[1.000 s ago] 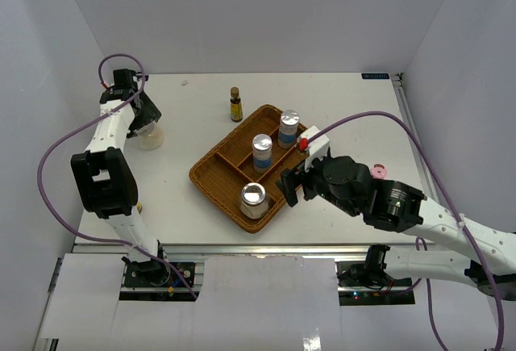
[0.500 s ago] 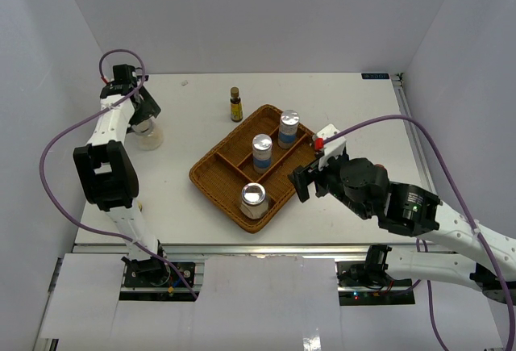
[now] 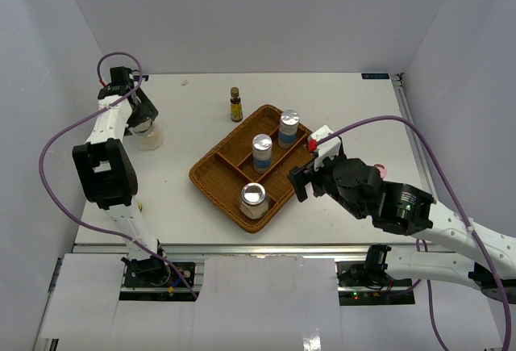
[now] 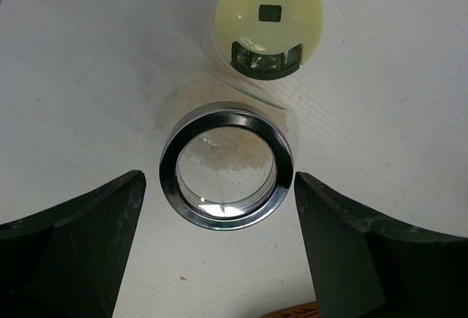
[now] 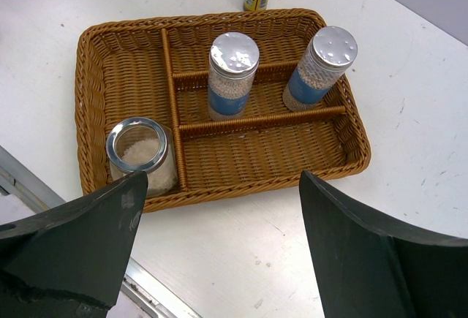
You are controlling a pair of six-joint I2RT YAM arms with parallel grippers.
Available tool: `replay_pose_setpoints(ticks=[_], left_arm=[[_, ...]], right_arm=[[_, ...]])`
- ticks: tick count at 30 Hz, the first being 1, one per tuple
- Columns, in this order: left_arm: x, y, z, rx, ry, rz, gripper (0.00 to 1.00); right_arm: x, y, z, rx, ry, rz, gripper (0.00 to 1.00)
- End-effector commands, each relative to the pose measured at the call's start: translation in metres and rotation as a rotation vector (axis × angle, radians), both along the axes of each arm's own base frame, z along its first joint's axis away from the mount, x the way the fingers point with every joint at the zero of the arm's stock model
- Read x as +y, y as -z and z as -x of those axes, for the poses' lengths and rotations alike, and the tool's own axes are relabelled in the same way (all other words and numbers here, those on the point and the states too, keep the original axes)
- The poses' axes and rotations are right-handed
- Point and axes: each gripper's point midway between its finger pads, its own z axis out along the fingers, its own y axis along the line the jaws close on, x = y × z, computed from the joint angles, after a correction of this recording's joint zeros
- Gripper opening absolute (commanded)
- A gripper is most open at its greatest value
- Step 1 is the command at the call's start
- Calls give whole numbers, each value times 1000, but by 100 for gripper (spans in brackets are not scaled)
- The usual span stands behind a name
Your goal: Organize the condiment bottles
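My left gripper (image 3: 142, 117) hangs open at the table's far left over a squat silver-lidded glass jar (image 4: 227, 164), whose rim stands between the fingers (image 4: 88, 237) without touching them. Just beyond the jar is a yellow-capped bottle (image 4: 269, 22). The brown woven tray (image 3: 211, 175) holds two silver-capped blue-labelled cylinders (image 5: 232, 73) (image 5: 322, 66) and another glass jar (image 5: 139, 153) of white grains. A slim amber bottle (image 3: 235, 105) stands behind the tray. My right gripper (image 3: 297, 183) is open and empty, above the table at the tray's near right edge.
A pink cap (image 3: 380, 171) peeks out behind the right arm. The left arm's purple cable loops over the table's left edge. The tray's near compartment (image 5: 256, 157) beside the jar holds nothing. White walls close the table in at the back and sides.
The left jaws have opened wider around the jar. The right arm has drawn back a little to the right from the tray, still open.
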Motion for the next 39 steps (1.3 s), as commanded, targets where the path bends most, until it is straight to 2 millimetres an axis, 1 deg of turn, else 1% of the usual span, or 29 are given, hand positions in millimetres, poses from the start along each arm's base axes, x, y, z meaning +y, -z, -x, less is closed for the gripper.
replay_pose_setpoints(ticks=[1, 3, 9, 11, 12, 13, 15, 17, 18, 19, 23, 24, 26, 28, 31, 34, 36, 39], left_arm=[[1, -7, -9, -29, 17, 7, 90], [1, -7, -9, -32, 19, 9, 87], [0, -1, -9, -21, 14, 16, 85], [0, -1, -9, -17, 15, 15, 81], [0, 0, -9, -15, 18, 15, 76], [0, 0, -9, -13, 21, 17, 69], [-2, 1, -8, -9, 27, 24, 48], [-3, -1, -5, -9, 25, 27, 20], [-3, -2, -3, -10, 25, 28, 9], [-4, -4, 0, -11, 25, 29, 0], [-14, -10, 12, -16, 56, 55, 0], [-18, -5, 18, -4, 67, 64, 0], [-20, -13, 28, -16, 84, 52, 0], [-23, -10, 40, -8, 89, 46, 0], [-28, -26, 50, -52, 104, 44, 0], [-41, -34, 57, -56, 140, 50, 0], [-45, -40, 60, -59, 150, 38, 0], [-60, -48, 64, -68, 184, 32, 0]], right_arm=[[-2, -13, -5, -36, 23, -36, 90], [-4, -13, -4, -36, 25, -37, 90], [-6, -18, -4, -40, 28, -56, 90], [-7, -18, -4, -40, 31, -56, 90], [-8, -17, -3, -39, 31, -57, 90], [-8, -17, -3, -39, 31, -56, 90], [-9, -18, -4, -42, 34, -60, 90], [-9, -18, -4, -42, 36, -59, 90], [-9, -18, -4, -43, 37, -59, 90], [-9, -19, -4, -44, 38, -60, 90], [-10, -25, -4, -51, 40, -75, 90], [-10, -26, -4, -51, 39, -76, 90], [-10, -29, -3, -50, 33, -85, 90], [-9, -29, -3, -46, 32, -89, 90], [-8, -27, -1, -37, 25, -90, 90], [-7, -24, 0, -22, 25, -91, 90], [-7, -24, 1, -15, 20, -99, 90], [-8, -26, 2, -14, 22, -109, 90]])
